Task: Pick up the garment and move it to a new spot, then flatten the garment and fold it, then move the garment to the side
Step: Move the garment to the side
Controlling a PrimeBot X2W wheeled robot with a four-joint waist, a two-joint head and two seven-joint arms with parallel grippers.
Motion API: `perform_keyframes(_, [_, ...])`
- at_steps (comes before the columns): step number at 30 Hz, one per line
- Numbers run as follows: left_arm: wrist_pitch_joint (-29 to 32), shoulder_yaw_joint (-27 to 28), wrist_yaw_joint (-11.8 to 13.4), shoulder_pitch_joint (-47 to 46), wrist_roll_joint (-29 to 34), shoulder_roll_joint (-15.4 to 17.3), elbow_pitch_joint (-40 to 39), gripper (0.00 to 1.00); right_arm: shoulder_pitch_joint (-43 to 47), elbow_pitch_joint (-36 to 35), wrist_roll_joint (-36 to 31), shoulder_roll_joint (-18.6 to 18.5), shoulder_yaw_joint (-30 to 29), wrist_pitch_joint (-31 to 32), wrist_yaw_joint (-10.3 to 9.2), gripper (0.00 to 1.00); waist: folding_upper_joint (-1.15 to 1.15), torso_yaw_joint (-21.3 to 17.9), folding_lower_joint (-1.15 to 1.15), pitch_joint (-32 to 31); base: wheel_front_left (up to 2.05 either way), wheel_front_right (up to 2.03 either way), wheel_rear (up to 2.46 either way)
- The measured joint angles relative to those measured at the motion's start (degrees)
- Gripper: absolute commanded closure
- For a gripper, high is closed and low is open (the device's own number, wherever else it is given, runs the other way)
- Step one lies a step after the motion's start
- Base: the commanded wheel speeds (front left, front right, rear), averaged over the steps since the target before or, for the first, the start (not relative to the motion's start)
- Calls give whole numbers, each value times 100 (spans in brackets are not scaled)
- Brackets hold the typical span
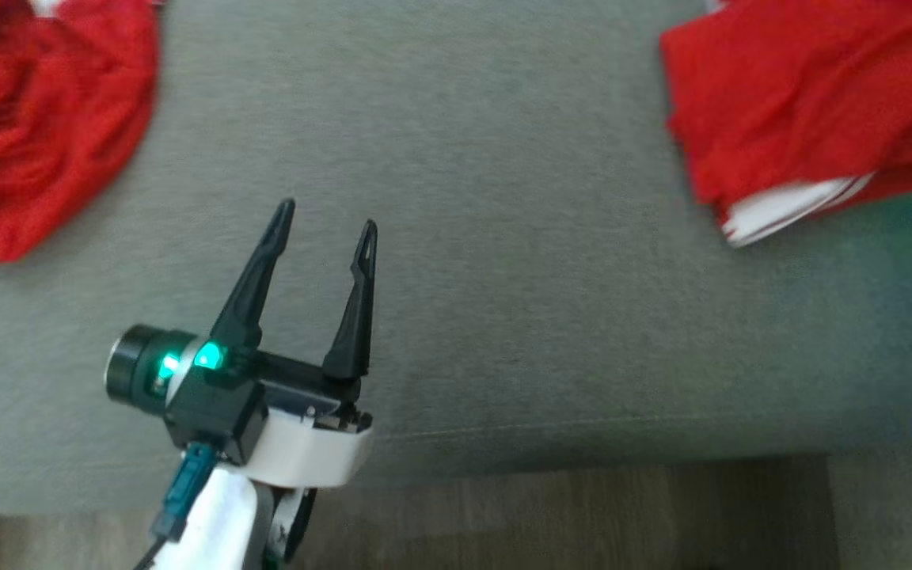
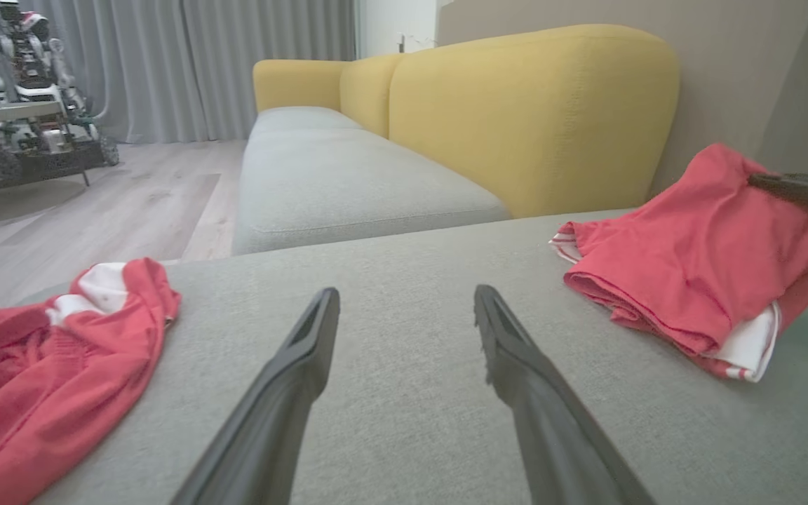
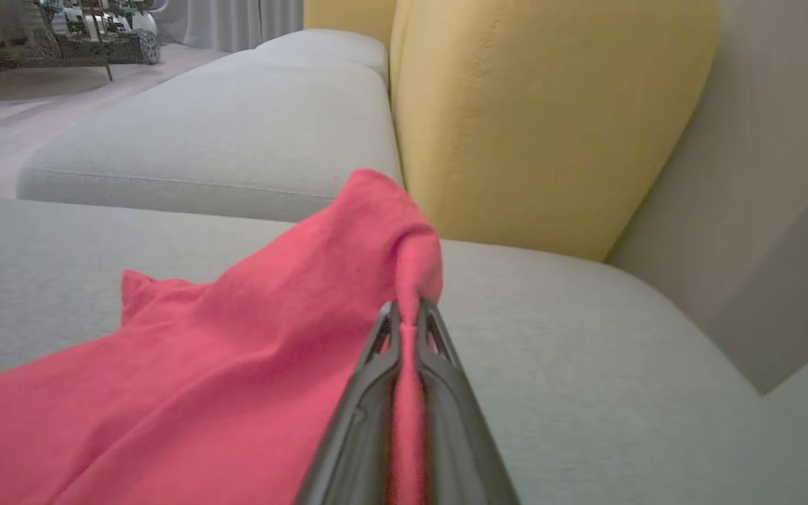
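**Right claw pinches the folded red garment; left claw waits wide open**

At the far left of the grey sofa seat (image 1: 503, 198) lies a crumpled red garment (image 1: 44, 119), bunched in loose ridges with a little white showing. Near the front edge, left of centre, the left gripper (image 1: 328, 218) hovers over bare cushion with its jaws spread wide and nothing between them.

At the far right lies the folded red garment (image 1: 812, 103), a flat stack of layers with white trim (image 1: 788, 202) peeking out along its near edge. The right gripper (image 3: 409, 312) is clamped tight on a ridge of this cloth, and a small red fold bulges out past the fingertips. In the left wrist view the cloth rises to a peak at that pinch, so the right side of the stack is tented off the seat.

The fabric looks thin, light and limp. It will probably drape and slide open rather than hold its fold, so a pinch on one ridge may carry only the top layers. A grip through all the layers at the edge, perhaps with the left claw taking the opposite side, would likely keep the stack together.

The stack seems to run left to right, slightly skewed, with its trimmed edge facing near. Its right end is cut off in the head view, so the true long axis is uncertain.
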Motion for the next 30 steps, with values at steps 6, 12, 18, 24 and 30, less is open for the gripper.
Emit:
perform_keyframes(6, [0,-3,-7,-280,0,130,-51,0,-8,-894,-82,-100,-425,360,0,100,0,-441,0,421,0,0,0])
perform_keyframes(12, [0,27,-8,-522,0,209,-101,0,-33,-1600,-315,-90,-545,692,0,100,0,-733,1,857,0,0,0])
perform_keyframes(18, [0,23,-8,-693,-5,246,-93,0,-231,-2060,-823,76,-1073,695,0,0,0,-819,1,1107,0,0,0])
perform_keyframes(24, [0,8,4,-727,-19,204,-37,0,-202,-2468,-1619,392,-1167,214,0,0,0,-632,0,932,0,0,0])
perform_keyframes(30, [0,9,115,-583,-88,130,42,0,486,-2370,-1585,989,-584,-248,0,0,0,-302,-1,445,0,0,0])
